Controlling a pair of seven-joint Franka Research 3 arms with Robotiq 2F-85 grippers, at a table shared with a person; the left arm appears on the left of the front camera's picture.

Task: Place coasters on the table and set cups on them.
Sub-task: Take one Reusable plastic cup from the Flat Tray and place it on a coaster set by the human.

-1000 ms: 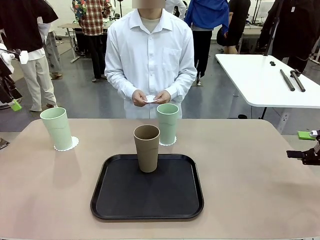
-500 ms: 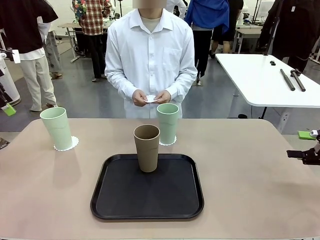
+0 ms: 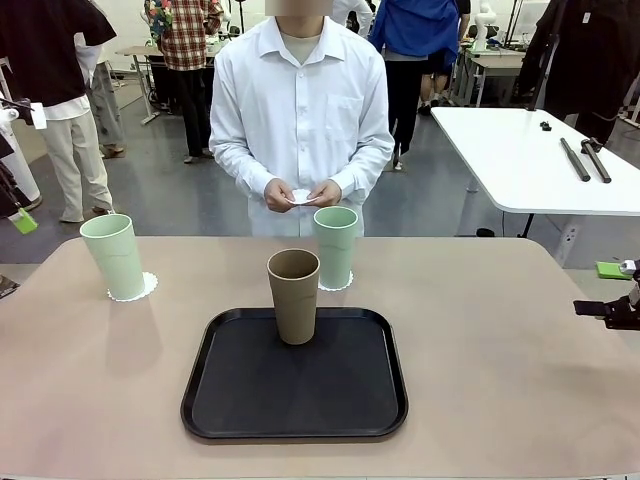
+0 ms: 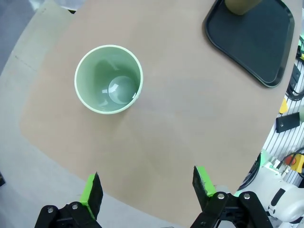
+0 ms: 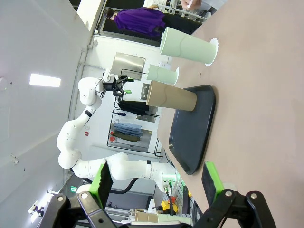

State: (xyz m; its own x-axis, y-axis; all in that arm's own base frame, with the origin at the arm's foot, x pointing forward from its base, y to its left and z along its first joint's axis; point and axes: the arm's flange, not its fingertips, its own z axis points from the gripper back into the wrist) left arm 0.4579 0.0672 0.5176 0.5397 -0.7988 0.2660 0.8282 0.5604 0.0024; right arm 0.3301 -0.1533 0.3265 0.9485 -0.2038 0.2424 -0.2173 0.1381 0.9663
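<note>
One pale green cup (image 3: 113, 256) stands on a coaster (image 3: 148, 288) at the table's (image 3: 500, 340) far left. A second green cup (image 3: 335, 246) stands on a coaster (image 3: 346, 284) at the far middle. The tan cup (image 3: 293, 295) is upright on the black tray (image 3: 295, 385). The person's hands hold another white coaster (image 3: 301, 197) above the far edge. My left gripper (image 4: 147, 187) hangs open high to the left of the left cup (image 4: 109, 79). My right gripper (image 5: 156, 180) is open off the table's right side, empty, facing the cups (image 5: 186, 46).
The black tray (image 4: 256, 42) takes up the near middle of the table. A white-topped table (image 3: 540, 160) with black tools stands at the back right. People walk behind the person in the white shirt (image 3: 300, 110).
My left gripper's green pad at the picture's left edge has shifted slightly. The cups, the tray, the person's hands and the right gripper stay still.
</note>
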